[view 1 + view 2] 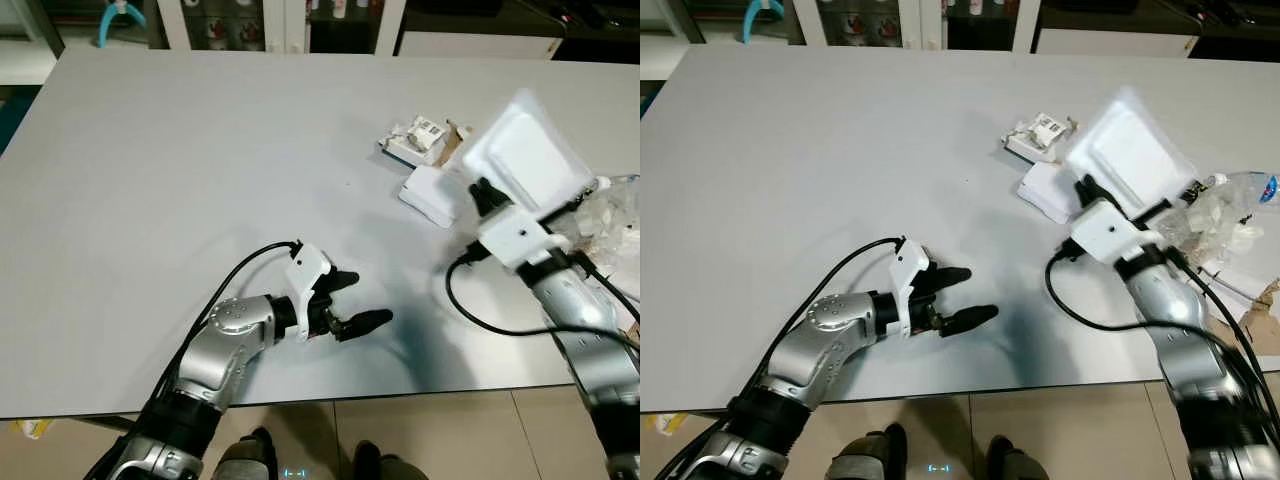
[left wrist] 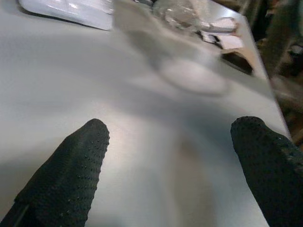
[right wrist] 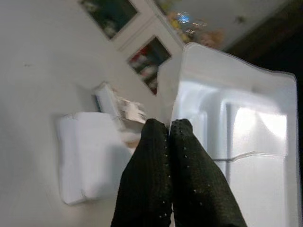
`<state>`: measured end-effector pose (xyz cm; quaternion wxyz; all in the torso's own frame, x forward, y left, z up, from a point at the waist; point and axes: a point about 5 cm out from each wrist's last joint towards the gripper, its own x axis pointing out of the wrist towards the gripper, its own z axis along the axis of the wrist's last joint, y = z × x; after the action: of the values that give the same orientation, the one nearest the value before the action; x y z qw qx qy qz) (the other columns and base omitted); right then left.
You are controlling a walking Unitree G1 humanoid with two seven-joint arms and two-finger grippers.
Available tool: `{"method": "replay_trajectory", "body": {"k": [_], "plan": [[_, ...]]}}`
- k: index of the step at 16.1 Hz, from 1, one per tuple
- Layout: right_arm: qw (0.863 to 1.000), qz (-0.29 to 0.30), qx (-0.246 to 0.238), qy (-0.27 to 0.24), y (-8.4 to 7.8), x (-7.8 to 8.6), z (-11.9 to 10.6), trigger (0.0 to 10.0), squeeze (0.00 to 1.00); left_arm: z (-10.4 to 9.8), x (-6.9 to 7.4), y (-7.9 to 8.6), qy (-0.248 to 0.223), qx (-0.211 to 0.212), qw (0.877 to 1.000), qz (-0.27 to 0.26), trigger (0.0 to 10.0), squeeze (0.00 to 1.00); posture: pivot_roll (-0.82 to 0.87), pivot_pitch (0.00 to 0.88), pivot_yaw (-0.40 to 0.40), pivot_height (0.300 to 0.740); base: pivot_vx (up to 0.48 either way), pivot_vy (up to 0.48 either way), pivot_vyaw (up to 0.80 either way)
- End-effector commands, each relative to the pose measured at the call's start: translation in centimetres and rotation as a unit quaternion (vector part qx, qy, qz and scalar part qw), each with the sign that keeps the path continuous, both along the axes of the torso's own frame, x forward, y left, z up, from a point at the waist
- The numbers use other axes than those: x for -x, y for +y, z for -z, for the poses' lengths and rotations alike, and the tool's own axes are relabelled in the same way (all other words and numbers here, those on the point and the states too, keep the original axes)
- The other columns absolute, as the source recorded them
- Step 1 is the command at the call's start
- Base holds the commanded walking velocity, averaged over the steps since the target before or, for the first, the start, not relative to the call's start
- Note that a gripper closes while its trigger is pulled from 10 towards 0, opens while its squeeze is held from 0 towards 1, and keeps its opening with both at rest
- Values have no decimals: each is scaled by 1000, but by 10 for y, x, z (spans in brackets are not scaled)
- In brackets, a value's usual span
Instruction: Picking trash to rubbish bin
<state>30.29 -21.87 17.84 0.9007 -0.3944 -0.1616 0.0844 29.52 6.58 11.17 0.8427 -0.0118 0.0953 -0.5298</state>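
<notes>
My right gripper (image 3: 169, 130) is shut on the rim of a white plastic tray (image 1: 527, 152), held lifted and tilted above the grey table (image 1: 200, 170) at its right side. Just beneath and left of the tray lie a white folded napkin (image 1: 428, 195) and a crumpled small carton (image 1: 415, 139). My left gripper (image 1: 360, 298) rests low over the table near the front edge. Its black fingers (image 2: 71, 165) stand open with nothing between them.
Crumpled clear plastic and a bottle (image 1: 1230, 210) lie at the table's right edge, with paper scraps (image 1: 1265, 310) near them. Cabinets (image 1: 280, 20) stand beyond the far edge. The table's front edge (image 1: 300, 400) runs just past my left arm, with floor below.
</notes>
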Motion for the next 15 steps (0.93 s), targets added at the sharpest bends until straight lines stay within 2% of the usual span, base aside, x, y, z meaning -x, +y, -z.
{"method": "replay_trajectory", "body": {"k": [1,4,5,10,11,12,13,14,15], "plan": [[999,25,-4,-20,-4,6,-9,0,0,11,1,1,14,-20,1000,-15,10000,0,203,104,-42,740,0,0,0],[996,61,-32,-50,0,22,-22,0,0,9,-2,-5,2,-6,999,-40,10000,0,182,93,-40,740,0,0,0],[994,76,-53,-61,7,32,-27,0,0,5,-7,-9,-12,5,998,-68,10000,0,175,88,-40,740,0,0,0],[987,92,-108,-72,31,49,-31,0,0,-5,-14,-22,-45,26,992,-115,10000,0,144,71,-36,740,0,0,0],[985,97,-124,-77,35,52,-33,3059,0,-5,-15,-23,-52,27,991,-123,10000,0,137,67,-32,740,0,0,0],[983,101,-130,-75,38,54,-34,4745,0,-6,-17,-23,-55,29,989,-131,10000,0,134,63,-30,740,0,0,0],[983,103,-135,-72,39,55,-34,4745,0,-6,-18,-24,-58,31,989,-134,10000,0,134,63,-30,740,0,0,0],[982,106,-140,-71,41,57,-35,10000,0,-6,-20,-24,-58,30,988,-138,10000,0,129,58,-27,740,0,0,0],[981,106,-143,-72,43,57,-35,10000,0,-6,-21,-24,-57,30,988,-139,10000,0,127,55,-24,740,0,0,0]]}}
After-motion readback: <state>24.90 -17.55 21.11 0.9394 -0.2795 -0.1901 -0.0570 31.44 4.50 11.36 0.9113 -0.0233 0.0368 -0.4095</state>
